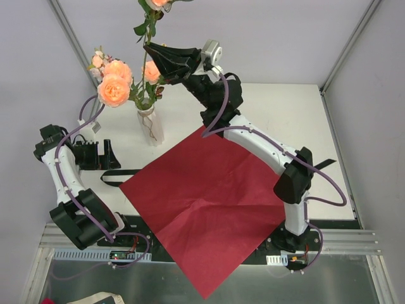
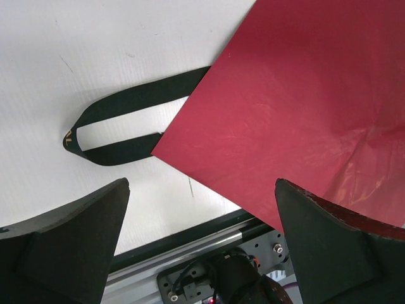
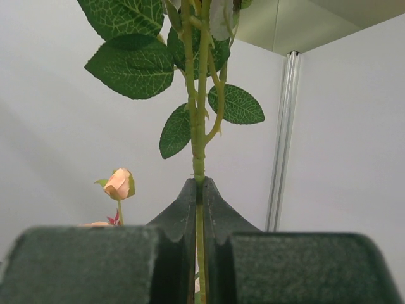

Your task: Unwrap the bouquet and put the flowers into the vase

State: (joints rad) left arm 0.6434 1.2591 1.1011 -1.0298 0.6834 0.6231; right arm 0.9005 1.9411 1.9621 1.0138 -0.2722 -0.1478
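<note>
From above, your right claw (image 1: 152,49) is raised over the small white bottle-shaped vase (image 1: 150,130), which holds peach-orange blooms (image 1: 114,89). It is clamped on one flower's thin green stem (image 1: 147,28). The dark red paper sheet (image 1: 209,202) lies flat on the white desk (image 1: 285,107), and your left claw (image 1: 106,155) sits low beside the black ribbon (image 1: 112,177).

At your left wrist, the claw (image 2: 202,215) gapes wide and empty over the sheet's corner and the ribbon loop.

At your right wrist, the fingers (image 3: 180,212) pinch the stem tight, with leaves above them.
</note>
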